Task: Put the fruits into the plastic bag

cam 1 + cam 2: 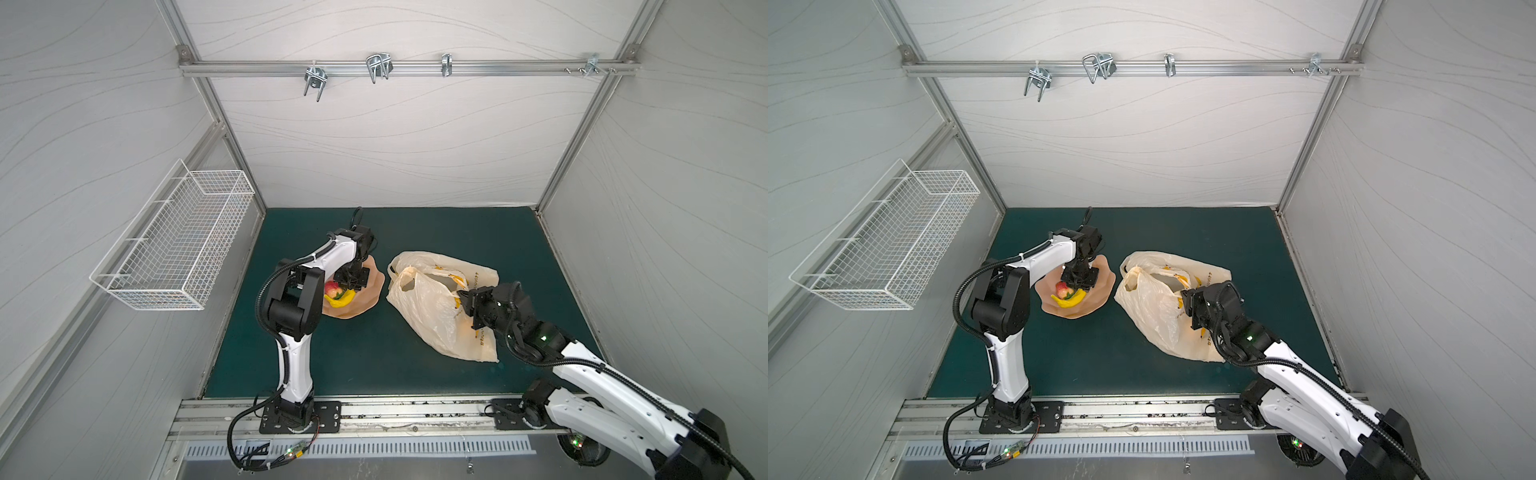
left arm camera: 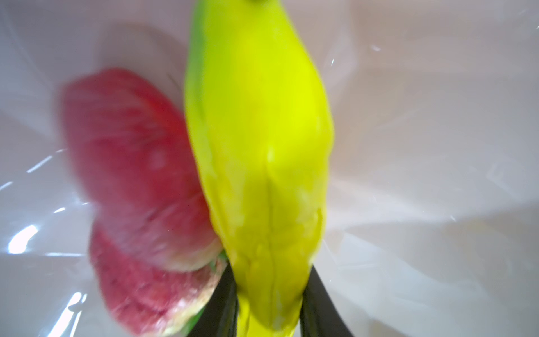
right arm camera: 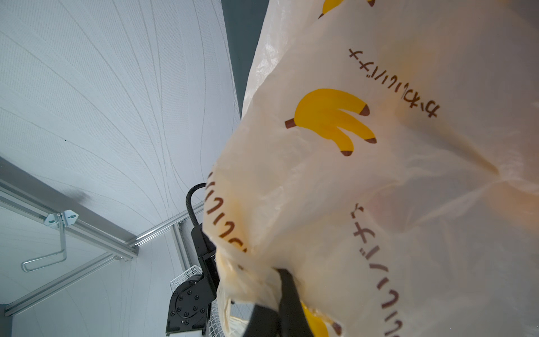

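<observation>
My left pincer is clamped on the bananas: in the left wrist view one dark finger presses each flank of their narrow end, and the yellow body runs straight out from between them. The apple touches the bananas' side. In both top views this pincer points down into the dish, with the bananas and the apple just under it, on its near side. I cannot tell whether the bananas are off the dish's floor. My right pincer is shut on a bunched fold of the bag, at the rim of its mouth. In both top views the bag lies on the desk to the right of the dish, near it but apart, its mouth and handle loops turned toward the dish, and my right pincer grips on the far-right side of that mouth.
</observation>
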{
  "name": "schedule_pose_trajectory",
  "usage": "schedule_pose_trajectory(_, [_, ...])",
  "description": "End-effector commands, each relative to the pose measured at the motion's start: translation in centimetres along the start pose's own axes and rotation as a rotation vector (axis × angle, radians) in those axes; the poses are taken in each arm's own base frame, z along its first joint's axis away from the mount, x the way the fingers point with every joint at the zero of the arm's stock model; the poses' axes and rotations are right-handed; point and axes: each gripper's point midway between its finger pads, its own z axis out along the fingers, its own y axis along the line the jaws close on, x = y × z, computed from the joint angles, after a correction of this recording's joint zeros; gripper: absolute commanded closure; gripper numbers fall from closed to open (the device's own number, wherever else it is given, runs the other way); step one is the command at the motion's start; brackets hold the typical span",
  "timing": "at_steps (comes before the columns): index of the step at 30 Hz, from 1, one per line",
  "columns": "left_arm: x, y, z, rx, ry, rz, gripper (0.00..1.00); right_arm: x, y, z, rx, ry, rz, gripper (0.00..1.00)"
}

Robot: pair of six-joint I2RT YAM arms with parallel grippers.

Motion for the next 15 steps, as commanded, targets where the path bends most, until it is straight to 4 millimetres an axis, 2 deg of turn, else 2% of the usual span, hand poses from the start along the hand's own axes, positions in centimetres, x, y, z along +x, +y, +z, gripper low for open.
schedule_pose_trajectory(1, [-1.1,0.1,-3.4,0.032,-0.081,-0.003,1.00,0.4,0.6,-0.2,-0.005,0.007,0.063,1.00])
schedule_pose_trajectory(8, [-1.6,0.1,-7.1,0.065,-0.157,-0.011,1.00,0.3,0.7,-0.2,-0.006,0.004,0.065,1.00])
schedule_pose_trajectory(15, [-2.0,-0.7,-11.9,0.164,-0.254,-0.030,1.00,0.4,0.7,-0.1,-0.006,0.009,0.064,1.00])
